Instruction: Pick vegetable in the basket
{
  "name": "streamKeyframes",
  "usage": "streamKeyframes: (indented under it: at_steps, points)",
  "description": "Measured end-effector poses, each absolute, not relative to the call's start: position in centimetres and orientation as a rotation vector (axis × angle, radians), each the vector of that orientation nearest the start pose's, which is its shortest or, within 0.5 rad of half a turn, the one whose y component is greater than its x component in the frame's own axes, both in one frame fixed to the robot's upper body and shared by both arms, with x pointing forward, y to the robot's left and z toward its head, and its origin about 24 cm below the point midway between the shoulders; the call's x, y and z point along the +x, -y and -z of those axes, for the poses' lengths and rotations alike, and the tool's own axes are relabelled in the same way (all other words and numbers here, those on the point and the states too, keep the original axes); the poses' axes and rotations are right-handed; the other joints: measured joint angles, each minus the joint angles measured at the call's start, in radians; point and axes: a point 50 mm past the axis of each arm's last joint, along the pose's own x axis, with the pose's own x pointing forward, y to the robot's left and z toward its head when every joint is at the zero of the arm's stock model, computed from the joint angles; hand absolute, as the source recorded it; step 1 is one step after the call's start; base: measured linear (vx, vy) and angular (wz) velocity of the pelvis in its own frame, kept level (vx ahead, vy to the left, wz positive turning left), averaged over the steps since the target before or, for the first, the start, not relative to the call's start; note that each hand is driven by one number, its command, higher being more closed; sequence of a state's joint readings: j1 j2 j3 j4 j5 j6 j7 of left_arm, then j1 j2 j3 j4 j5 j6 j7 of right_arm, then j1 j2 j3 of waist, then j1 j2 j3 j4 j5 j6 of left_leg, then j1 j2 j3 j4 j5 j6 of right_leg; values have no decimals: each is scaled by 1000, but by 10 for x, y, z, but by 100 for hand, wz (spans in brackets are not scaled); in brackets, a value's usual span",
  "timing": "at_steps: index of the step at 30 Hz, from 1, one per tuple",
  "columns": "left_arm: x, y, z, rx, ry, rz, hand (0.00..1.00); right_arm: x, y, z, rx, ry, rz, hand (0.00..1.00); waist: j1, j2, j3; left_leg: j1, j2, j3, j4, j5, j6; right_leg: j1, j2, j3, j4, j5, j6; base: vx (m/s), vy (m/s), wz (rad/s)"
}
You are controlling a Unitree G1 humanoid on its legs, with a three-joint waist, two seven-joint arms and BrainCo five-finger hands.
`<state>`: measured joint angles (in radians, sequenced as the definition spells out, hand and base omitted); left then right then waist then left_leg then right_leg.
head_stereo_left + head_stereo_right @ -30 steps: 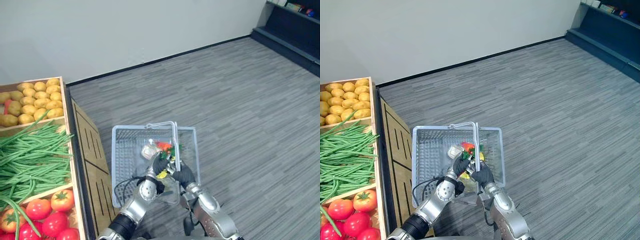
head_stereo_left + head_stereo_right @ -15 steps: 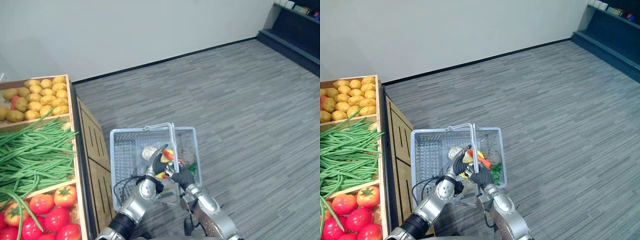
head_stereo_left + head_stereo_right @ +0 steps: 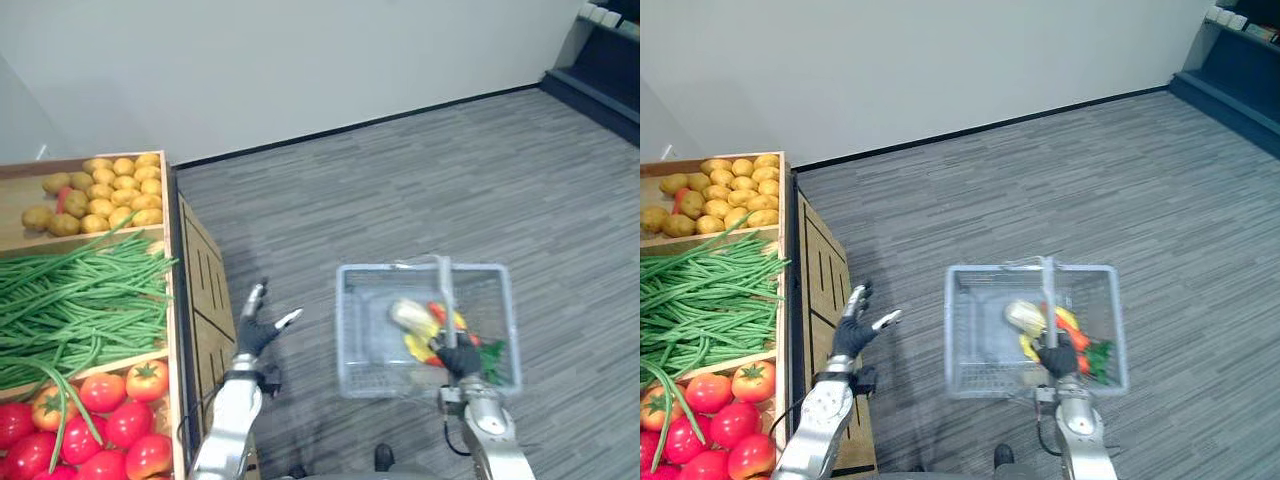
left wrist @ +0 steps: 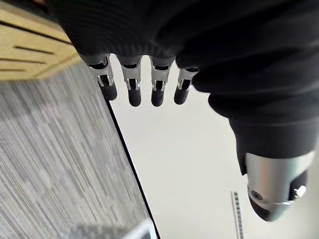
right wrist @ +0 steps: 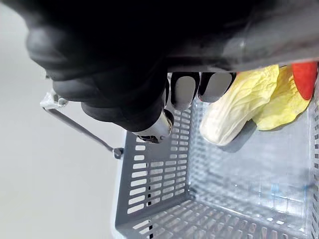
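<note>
Most of the ground ahead is grey striped carpet floor, which meets a plain white wall at a black skirting line. On the robot's left stands a tall light wooden slatted produce stand with three compartments: long green beans heaped in the middle one, round red tomatoes in the nearest, small yellow-brown potatoes in the farthest. A few beans trail over onto the tomatoes.

Well apart from the stand, over the carpet on the robot's right, hangs a grey perforated plastic basket, its grey bar handle upright across the middle. The right hand has its fingers curled tight round that handle and carries the basket. The left hand is raised just beside the stand's side panel, fingers straight and spread, thumb apart, holding nothing.

Inside the basket, on its floor, lie a pale cream leafy vegetable, a yellow piece touching it, a red-orange piece by the handle and some dark green leaves in the corner on the robot's right
</note>
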<state>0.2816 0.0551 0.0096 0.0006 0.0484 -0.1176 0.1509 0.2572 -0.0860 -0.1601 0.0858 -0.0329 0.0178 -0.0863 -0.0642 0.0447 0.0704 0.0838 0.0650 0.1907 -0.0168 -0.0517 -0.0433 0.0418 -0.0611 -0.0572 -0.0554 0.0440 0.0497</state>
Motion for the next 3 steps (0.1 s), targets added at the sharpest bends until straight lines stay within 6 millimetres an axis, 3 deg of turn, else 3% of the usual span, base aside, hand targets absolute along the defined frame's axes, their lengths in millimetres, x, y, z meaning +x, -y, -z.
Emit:
streamKeyframes:
  at_steps: [3]
  points:
    - [179, -195, 12, 81, -189, -270, 0, 170, 236, 35, -154, -389, 346, 100, 4, 0, 0, 1, 0, -3, -2, 0, 0, 7, -1, -5, -1, -2, 2, -22, 1, 5]
